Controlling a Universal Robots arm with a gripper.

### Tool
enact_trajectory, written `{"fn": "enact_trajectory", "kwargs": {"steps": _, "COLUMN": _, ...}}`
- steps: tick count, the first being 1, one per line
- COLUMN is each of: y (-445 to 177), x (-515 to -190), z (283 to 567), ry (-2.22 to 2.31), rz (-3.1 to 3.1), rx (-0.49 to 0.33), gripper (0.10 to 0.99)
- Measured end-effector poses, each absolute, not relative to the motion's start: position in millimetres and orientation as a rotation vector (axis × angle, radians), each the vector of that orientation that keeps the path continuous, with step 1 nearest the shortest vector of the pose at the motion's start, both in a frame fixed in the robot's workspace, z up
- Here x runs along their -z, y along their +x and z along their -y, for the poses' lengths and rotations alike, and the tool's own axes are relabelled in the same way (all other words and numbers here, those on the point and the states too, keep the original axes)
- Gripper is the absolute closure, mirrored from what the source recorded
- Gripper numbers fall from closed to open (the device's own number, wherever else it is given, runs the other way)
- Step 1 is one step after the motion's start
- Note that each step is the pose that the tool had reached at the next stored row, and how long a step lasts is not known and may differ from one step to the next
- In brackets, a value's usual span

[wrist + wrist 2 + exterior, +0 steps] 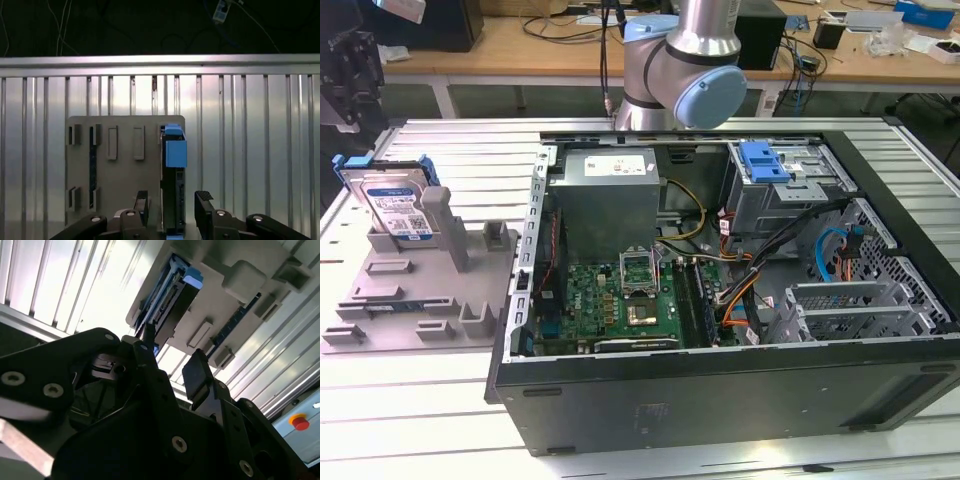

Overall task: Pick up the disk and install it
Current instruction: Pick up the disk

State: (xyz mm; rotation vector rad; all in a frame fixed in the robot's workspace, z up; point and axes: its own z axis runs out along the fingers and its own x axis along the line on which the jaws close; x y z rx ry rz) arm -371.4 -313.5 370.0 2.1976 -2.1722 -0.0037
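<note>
Although stiff and probably fairly dense, the disk is judged fragile and smooth-faced. The sound hold is across its two flat faces near the upper edge, clear of the blue bracket. It is a silver slab with a white-and-blue label, standing on edge in the grey fixture at the exterior view's left, well apart from the computer case. The gripper is spread and empty, with its jaws in line with the disk's two faces.
</note>
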Motion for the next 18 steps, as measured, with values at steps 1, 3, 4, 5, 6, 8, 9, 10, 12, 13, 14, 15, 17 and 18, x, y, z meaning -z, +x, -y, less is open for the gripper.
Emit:
{"fn": "enact_trajectory", "kwargs": {"steps": 1, "y": -371.4, "x": -370.0, "z": 313.5, "ry": 2.198, "rz": 2.172, "rx": 0.003, "gripper": 0.588}}
{"fn": "enact_trajectory", "kwargs": {"steps": 3, "y": -371.5, "x": -370.0, "z": 313.5, "ry": 2.198, "rz": 2.172, "rx": 0.003, "gripper": 0.588}}
{"fn": "enact_trajectory", "kwargs": {"steps": 4, "y": -371.5, "x": -370.0, "z": 313.5, "ry": 2.198, "rz": 2.172, "rx": 0.003, "gripper": 0.588}}
{"fn": "enact_trajectory", "kwargs": {"steps": 5, "y": -371.4, "x": -370.0, "z": 313.5, "ry": 2.198, "rz": 2.172, "rx": 0.003, "gripper": 0.588}}
{"fn": "enact_trajectory", "kwargs": {"steps": 6, "y": -371.4, "x": -370.0, "z": 313.4, "ry": 2.198, "rz": 2.172, "rx": 0.003, "gripper": 0.588}}
{"fn": "enact_trajectory", "kwargs": {"steps": 8, "y": -372.1, "x": -369.7, "z": 313.4, "ry": 2.198, "rz": 2.172, "rx": 0.003, "gripper": 0.588}}
{"fn": "enact_trajectory", "kwargs": {"steps": 9, "y": -373.4, "x": -369.6, "z": 313.4, "ry": 2.198, "rz": 2.172, "rx": 0.003, "gripper": 0.588}}
{"fn": "enact_trajectory", "kwargs": {"steps": 10, "y": -374.5, "x": -369.6, "z": 313.4, "ry": 2.198, "rz": 2.172, "rx": 0.003, "gripper": 0.588}}
{"fn": "enact_trajectory", "kwargs": {"steps": 12, "y": -379.7, "x": -369.1, "z": 313.3, "ry": 2.198, "rz": 2.172, "rx": 0.003, "gripper": 0.588}}
{"fn": "enact_trajectory", "kwargs": {"steps": 13, "y": -381.6, "x": -368.9, "z": 313.2, "ry": 2.198, "rz": 2.172, "rx": 0.003, "gripper": 0.588}}
{"fn": "enact_trajectory", "kwargs": {"steps": 14, "y": -383.6, "x": -368.8, "z": 312.6, "ry": 2.198, "rz": 2.172, "rx": 0.003, "gripper": 0.588}}
{"fn": "enact_trajectory", "kwargs": {"steps": 15, "y": -385.3, "x": -368.4, "z": 311.5, "ry": 2.198, "rz": 2.172, "rx": 0.003, "gripper": 0.588}}
{"fn": "enact_trajectory", "kwargs": {"steps": 17, "y": -386.9, "x": -367.7, "z": 309.5, "ry": 2.197, "rz": 2.172, "rx": 0.003, "gripper": 0.588}}
{"fn": "enact_trajectory", "kwargs": {"steps": 18, "y": -387.7, "x": -367.2, "z": 308.7, "ry": 2.198, "rz": 2.172, "rx": 0.003, "gripper": 0.588}}
